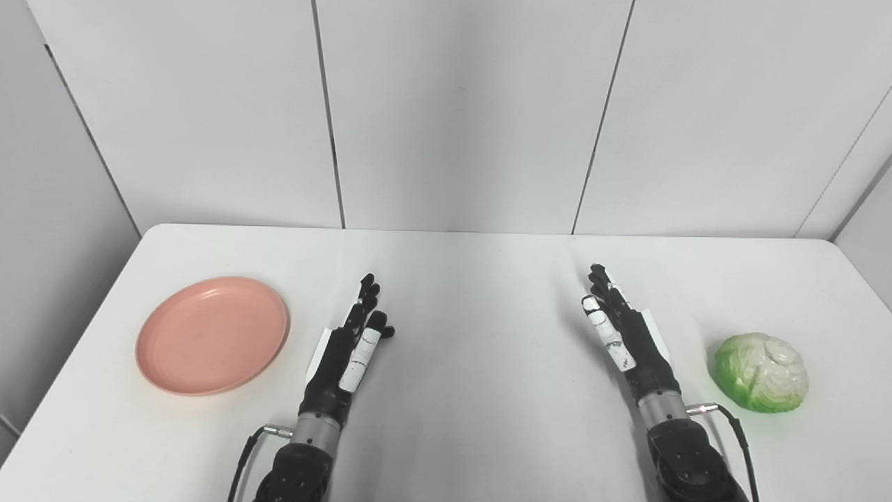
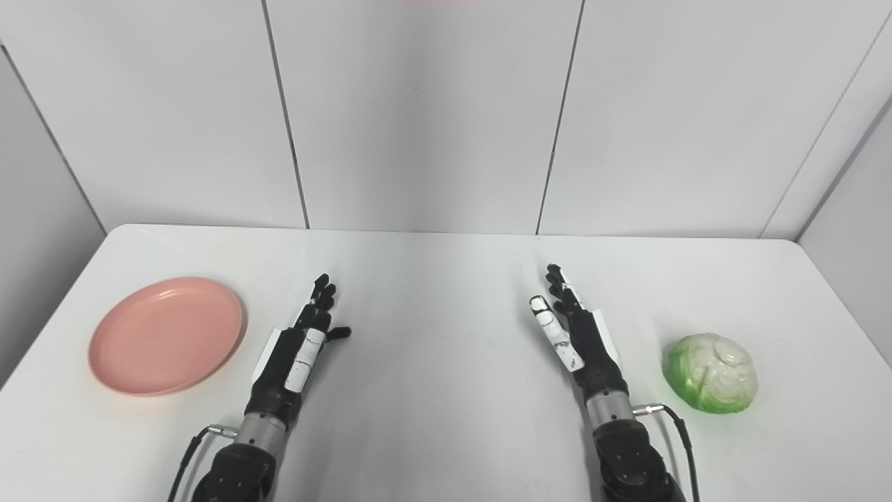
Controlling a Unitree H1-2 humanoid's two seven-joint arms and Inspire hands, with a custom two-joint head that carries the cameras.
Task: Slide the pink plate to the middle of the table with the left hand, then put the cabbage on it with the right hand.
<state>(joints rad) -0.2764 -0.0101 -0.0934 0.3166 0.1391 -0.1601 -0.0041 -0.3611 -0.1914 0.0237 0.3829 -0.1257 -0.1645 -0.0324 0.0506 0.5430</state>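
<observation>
While resting over the table (image 1: 460, 418), both empty, fingers straight and spread: left hand (image 1: 352, 348) just right of plate (image 1: 212, 335), apart from its rim; right hand (image 1: 624, 335) left of cabbage (image 1: 761, 371), not touching. Plate well left of table middle, cabbage far right of plate.

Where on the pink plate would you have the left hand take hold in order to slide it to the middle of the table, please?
Probably the raised rim on the side facing away from the centre. The pink plate lies flat and shallow on the table, so there is little to pinch. The left hand, open beside it, could reach over, hook its fingers on that far rim and drag the plate inward.
</observation>
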